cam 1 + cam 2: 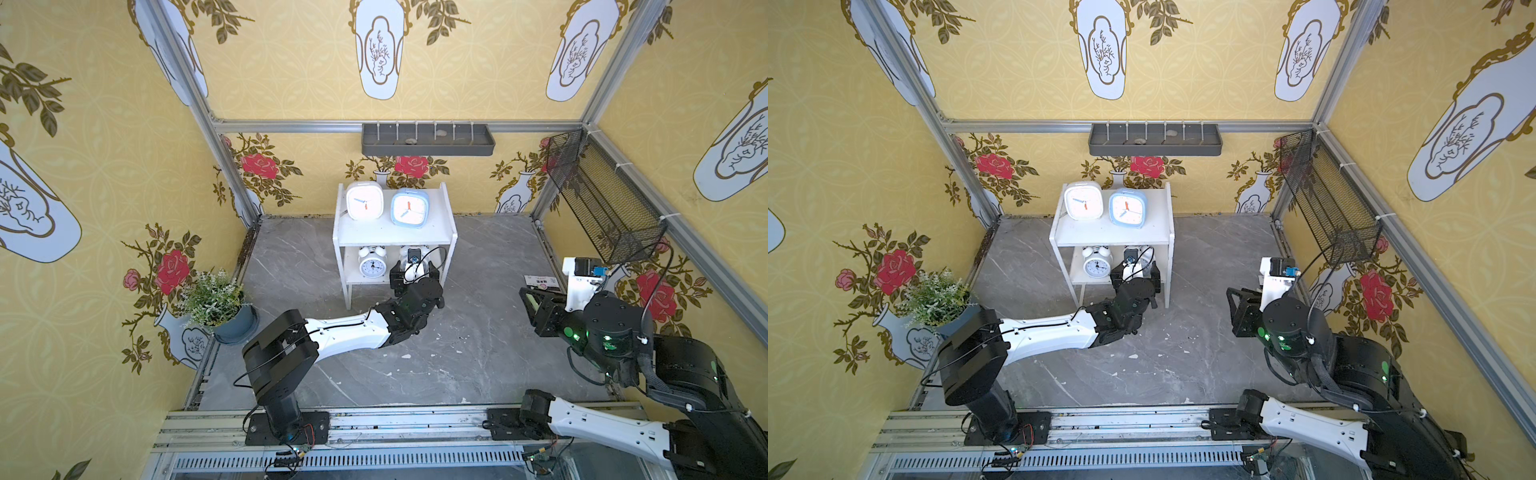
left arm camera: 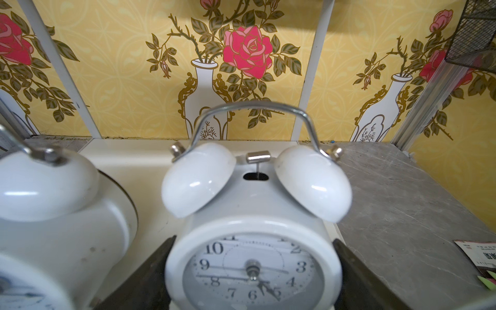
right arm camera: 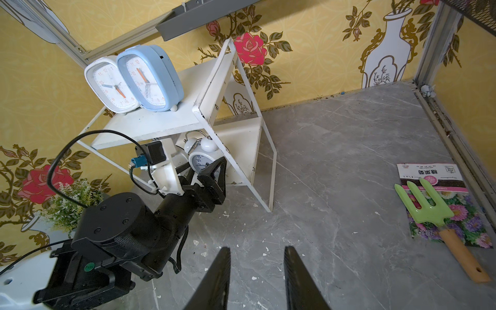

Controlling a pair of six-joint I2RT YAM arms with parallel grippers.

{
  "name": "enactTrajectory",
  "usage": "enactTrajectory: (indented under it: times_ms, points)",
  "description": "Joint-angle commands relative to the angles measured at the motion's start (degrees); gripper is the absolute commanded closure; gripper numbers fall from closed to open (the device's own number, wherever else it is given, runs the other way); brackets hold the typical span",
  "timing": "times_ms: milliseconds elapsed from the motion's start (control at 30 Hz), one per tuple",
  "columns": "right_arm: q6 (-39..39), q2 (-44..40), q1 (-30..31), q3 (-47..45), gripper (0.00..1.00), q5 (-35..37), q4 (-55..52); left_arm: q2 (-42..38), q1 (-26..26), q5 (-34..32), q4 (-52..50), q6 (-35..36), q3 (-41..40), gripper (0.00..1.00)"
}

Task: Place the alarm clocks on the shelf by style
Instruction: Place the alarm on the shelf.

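Your left end effector (image 2: 253, 241) pinches a glossy white twin-bell clock (image 2: 252, 214) by its round body, at the lower board of the shelf (image 1: 395, 237) beside the second twin-bell clock (image 2: 53, 214), apparently to pair like styles. Up top, the smooth rounded-square white clock (image 1: 365, 200) and light blue clock (image 1: 409, 206) stand together, while your right end effector (image 3: 257, 249) hangs spread and empty over the marbled grey counter (image 3: 335, 161)

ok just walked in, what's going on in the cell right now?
The left gripper is inside the lower tier of the white shelf, closed around a twin-bell clock, right beside the other twin-bell clock. The white square clock and the light blue square clock stand side by side on the top tier. The right gripper hangs open and empty, away from the shelf.
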Motion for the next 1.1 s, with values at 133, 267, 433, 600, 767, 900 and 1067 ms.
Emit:
enactTrajectory:
  times_ms: [133, 267, 433, 600, 767, 900, 1067]
  points:
    - [-0.3, -0.7, 0.0, -0.4, 0.64, -0.2, 1.0, 0.8, 0.0, -0.2, -1.7, 0.0, 0.3, 0.09]
    - [0.0, -1.2, 0.0, -0.9, 0.65, 0.1, 0.9, 0.9, 0.0, -0.1, -1.7, 0.5, 0.5, 0.09]
    - [0.0, -1.9, 0.0, -1.2, 0.64, 0.1, 1.1, 0.9, 0.0, -0.5, -1.8, 0.9, 0.4, 0.02]
    - [0.2, -2.0, 0.0, -1.2, 0.64, 0.0, 1.1, 0.8, -0.3, -0.8, -2.0, 1.0, 0.4, 0.01]
    - [0.0, -2.1, 0.0, -1.2, 0.64, -0.2, 1.2, 0.1, -0.6, -0.4, -2.7, 0.9, -0.1, 0.01]
    - [-0.1, -1.9, 0.0, -1.4, 0.62, -0.3, 1.3, -1.3, -0.8, -0.4, -3.8, 0.6, -1.2, 0.01]
    - [-0.2, -1.6, 0.0, -1.6, 0.61, -0.2, 1.7, -3.8, -0.9, 0.0, -5.0, -0.3, -3.7, 0.01]
